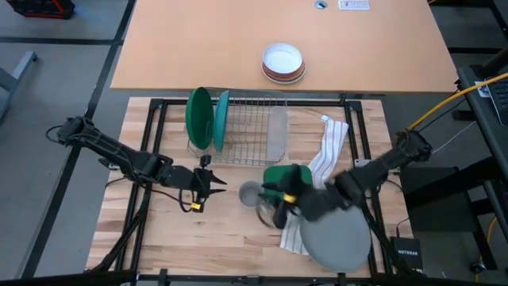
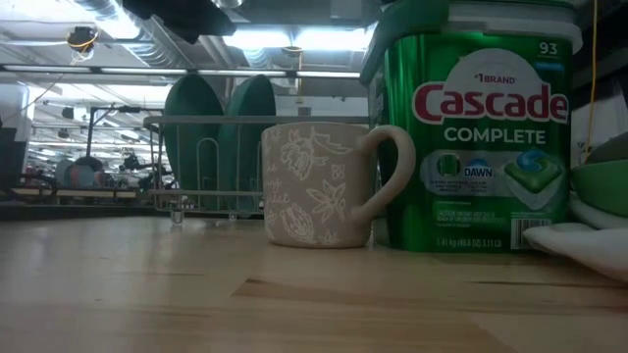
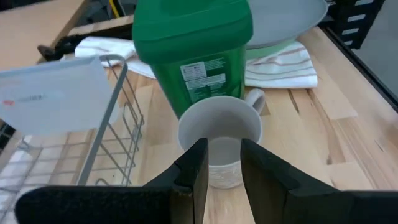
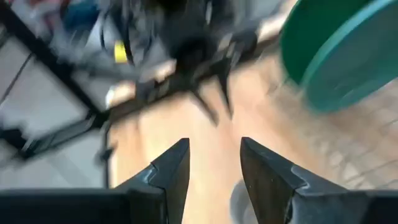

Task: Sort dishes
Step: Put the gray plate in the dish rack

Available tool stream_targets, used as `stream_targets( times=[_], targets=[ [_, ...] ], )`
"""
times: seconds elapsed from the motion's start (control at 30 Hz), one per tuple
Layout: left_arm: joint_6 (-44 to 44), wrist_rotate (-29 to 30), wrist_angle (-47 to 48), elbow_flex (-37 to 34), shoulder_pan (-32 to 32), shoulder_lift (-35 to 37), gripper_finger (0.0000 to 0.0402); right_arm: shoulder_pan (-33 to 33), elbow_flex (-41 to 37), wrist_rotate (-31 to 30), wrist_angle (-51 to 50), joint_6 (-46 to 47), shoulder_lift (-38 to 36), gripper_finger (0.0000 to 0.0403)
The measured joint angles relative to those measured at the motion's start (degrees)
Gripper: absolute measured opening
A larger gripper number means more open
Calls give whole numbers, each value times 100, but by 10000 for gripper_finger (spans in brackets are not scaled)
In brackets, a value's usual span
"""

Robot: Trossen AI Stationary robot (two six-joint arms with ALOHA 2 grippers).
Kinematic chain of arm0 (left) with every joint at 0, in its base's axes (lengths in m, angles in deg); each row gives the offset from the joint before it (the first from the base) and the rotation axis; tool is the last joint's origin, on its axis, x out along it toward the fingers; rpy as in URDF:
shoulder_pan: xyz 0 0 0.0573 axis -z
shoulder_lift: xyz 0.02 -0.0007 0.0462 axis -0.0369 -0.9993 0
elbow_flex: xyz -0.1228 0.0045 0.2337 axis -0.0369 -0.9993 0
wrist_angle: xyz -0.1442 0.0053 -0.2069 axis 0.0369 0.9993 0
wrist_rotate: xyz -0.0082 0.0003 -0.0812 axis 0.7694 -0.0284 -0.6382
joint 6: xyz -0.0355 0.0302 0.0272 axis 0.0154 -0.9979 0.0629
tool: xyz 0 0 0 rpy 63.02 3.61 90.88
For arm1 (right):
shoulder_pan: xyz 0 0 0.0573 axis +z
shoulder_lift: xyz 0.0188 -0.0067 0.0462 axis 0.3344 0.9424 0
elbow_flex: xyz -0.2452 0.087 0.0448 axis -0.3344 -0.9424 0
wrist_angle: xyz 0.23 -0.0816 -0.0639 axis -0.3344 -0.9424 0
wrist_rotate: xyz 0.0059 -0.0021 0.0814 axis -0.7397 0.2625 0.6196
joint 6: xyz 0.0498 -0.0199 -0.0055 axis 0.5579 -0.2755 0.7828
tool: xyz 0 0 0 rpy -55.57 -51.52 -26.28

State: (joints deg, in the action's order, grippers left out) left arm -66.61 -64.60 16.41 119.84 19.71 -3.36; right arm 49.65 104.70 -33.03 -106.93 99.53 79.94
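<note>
Your right gripper (image 1: pixel 279 208), fingers apart and empty, hung over the mug (image 1: pixel 249 193), well off the grey plate (image 1: pixel 337 237) on the towel (image 1: pixel 324 151), too high to knock the mug.

Bare wooden table (image 1: pixel 230 238) lies open at the front left. A mug (image 1: pixel 249 193) and green detergent tub (image 1: pixel 282 179) crowd the centre, dish rack (image 1: pixel 246 131) behind them.
</note>
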Motion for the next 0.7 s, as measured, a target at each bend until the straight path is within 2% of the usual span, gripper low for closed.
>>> stream_targets(
  times=[0.1, 0.17, 0.27, 0.37, 0.5, 0.7],
  targets=[
    [-81, -1, 1, 0, 24, 0, 84, -568, 0, 2127, -402, 41, -69, 145],
    [-197, -2, 2, 0, 24, 0, 84, -842, 0, 3530, -631, 396, -120, 145],
    [-353, -2, 7, 0, 22, 0, 84, -881, 2, 4665, -890, 1125, -128, 145],
    [-502, 0, 4, 0, 22, 0, 84, -722, 0, 4991, -1150, 1996, -121, 145],
    [-511, -1, 7, 0, 22, 0, 84, -306, 0, 4950, -1501, 3118, -106, 145],
    [-574, 0, 65, 0, 22, 0, 84, 339, 2, 4704, -2141, 3899, 46, 145]
  ],
)
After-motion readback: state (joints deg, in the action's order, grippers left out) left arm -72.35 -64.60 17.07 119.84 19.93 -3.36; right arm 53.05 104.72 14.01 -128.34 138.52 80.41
